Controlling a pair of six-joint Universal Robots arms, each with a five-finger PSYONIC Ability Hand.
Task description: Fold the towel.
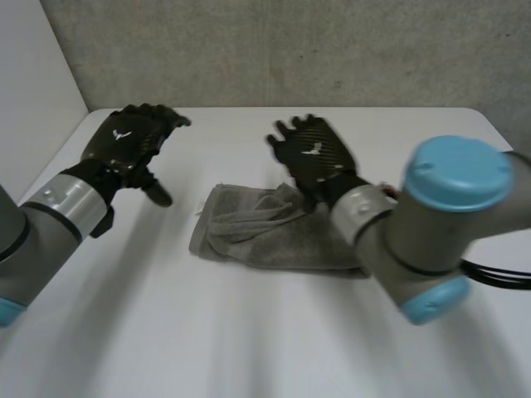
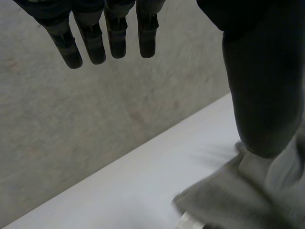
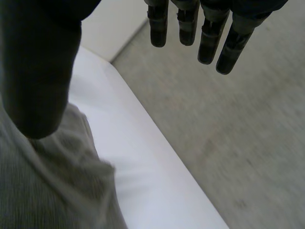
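Fingers (image 2: 113, 40) of the left hand (image 1: 133, 143) hang straight and a little spread, holding nothing. The right hand (image 1: 313, 155) is the same, its fingers (image 3: 208, 43) extended and empty. The grey towel (image 1: 259, 236) lies rumpled in the middle of the white table (image 1: 249, 340). It is bunched into loose ridges rather than lying flat. The right hand hovers over its far edge, and the left hand is off to the towel's left side, apart from it.

The cloth looks soft, light and limp, so it will likely sag and drag where it is not supported. The best hold is probably a pinch at two corners or along one edge, one hand each, after the ridges are spread out.
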